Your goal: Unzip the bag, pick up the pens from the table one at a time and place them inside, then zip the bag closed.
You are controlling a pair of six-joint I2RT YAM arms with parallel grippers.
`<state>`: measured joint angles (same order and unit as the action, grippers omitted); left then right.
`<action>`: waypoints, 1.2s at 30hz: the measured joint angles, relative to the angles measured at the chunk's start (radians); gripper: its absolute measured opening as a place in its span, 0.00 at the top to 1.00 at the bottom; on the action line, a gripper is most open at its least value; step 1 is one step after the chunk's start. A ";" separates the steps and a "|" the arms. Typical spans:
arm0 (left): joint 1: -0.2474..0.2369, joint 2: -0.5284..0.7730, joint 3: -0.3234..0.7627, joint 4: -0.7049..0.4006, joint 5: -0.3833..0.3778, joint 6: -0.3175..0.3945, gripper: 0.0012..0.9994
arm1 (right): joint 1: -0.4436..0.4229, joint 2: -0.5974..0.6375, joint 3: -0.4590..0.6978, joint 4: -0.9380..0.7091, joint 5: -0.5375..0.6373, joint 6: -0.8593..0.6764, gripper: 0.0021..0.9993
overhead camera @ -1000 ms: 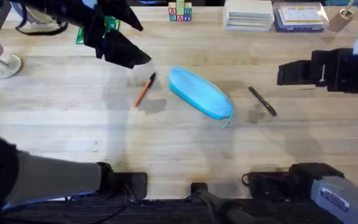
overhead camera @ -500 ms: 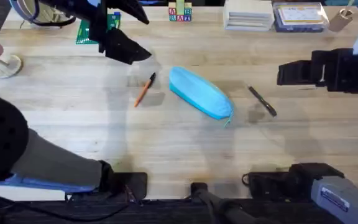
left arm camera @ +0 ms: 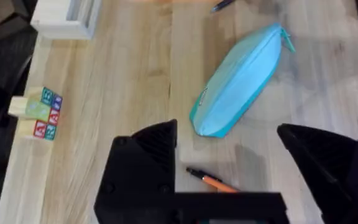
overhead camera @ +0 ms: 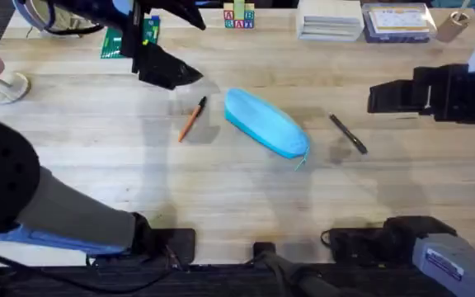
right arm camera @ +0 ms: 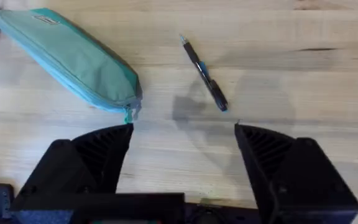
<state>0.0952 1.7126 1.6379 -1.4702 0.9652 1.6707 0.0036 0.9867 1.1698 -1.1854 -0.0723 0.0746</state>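
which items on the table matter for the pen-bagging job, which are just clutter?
Job:
- blue bag, zipped shut
- orange pen
- dark pen

Clutter:
- letter blocks
- white box
- green item, far left
- blue-edged tray, far right

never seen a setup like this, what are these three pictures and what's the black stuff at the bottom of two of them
Two robot arms work at a wood-grain table. One picture looks down from above; the other two come from cameras on the wrists, so the black shapes are each arm's own open gripper: left gripper, right gripper. On the table lie a light blue zipped pouch, an orange pen beside it and a dark pen on its other side. Alphabet blocks sit at the far edge. Neither gripper holds anything.
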 joint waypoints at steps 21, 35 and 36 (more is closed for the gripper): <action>-0.090 0.200 0.000 -0.093 0.037 0.389 0.01 | 0.000 0.000 0.000 0.000 0.000 0.000 0.00; -0.149 0.262 0.000 -0.034 0.037 0.389 0.01 | 0.000 0.000 0.000 0.000 0.000 0.000 0.00; -0.151 0.268 0.000 -0.032 0.038 0.389 0.01 | 0.000 0.000 0.000 0.000 0.000 0.000 0.00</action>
<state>-0.0558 1.9810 1.6379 -1.5021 1.0029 2.0594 0.0036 0.9867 1.1702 -1.1854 -0.0727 0.0750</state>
